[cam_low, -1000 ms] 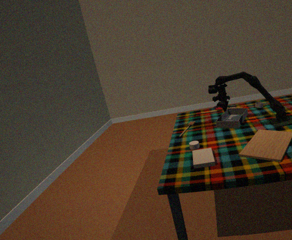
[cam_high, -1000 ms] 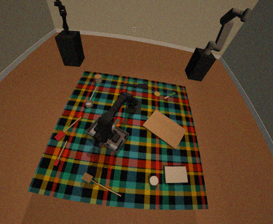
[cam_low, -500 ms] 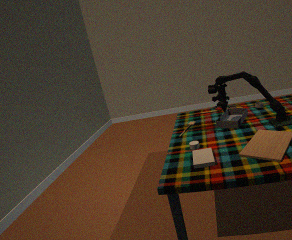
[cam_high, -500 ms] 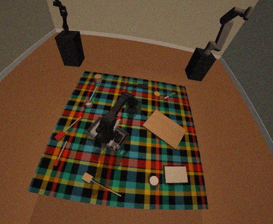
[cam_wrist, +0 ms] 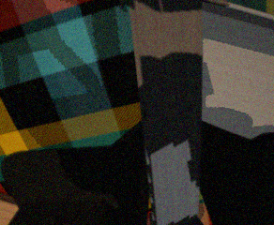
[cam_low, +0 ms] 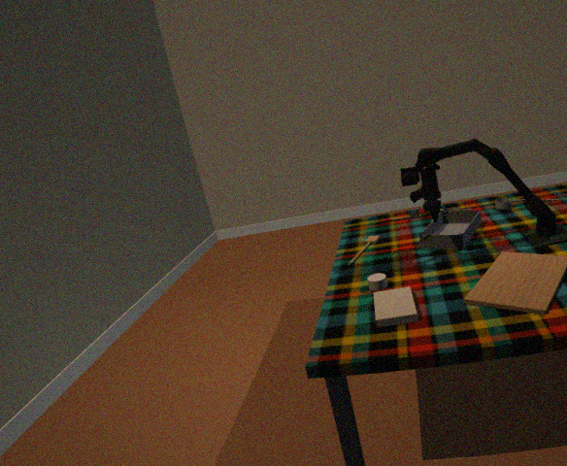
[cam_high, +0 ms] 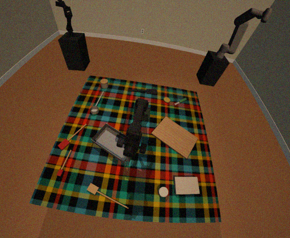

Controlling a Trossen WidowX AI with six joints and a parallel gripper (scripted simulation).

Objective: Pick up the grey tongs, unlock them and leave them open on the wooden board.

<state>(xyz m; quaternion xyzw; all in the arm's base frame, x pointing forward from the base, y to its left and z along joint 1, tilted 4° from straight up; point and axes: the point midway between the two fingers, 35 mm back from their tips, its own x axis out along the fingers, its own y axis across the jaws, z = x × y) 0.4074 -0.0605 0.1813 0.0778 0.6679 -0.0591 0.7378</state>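
The gripper (cam_low: 432, 208) is clamping the grey tongs (cam_wrist: 172, 183) above the roasting tin (cam_high: 106, 141), left of the wooden board (cam_high: 174, 136), with no writing readable.

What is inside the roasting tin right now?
The roasting tin shows only its pale bare floor; its near-right part is hidden by the arm. The gripper, above that edge, holds the grey tongs.

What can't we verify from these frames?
- Tongs, tips and whether locked or open: the arm covers them in the top view, they are too small in the exterior view, and the wrist view shows only a grey strip.
- Roasting tin, right part: under the arm in the top view.
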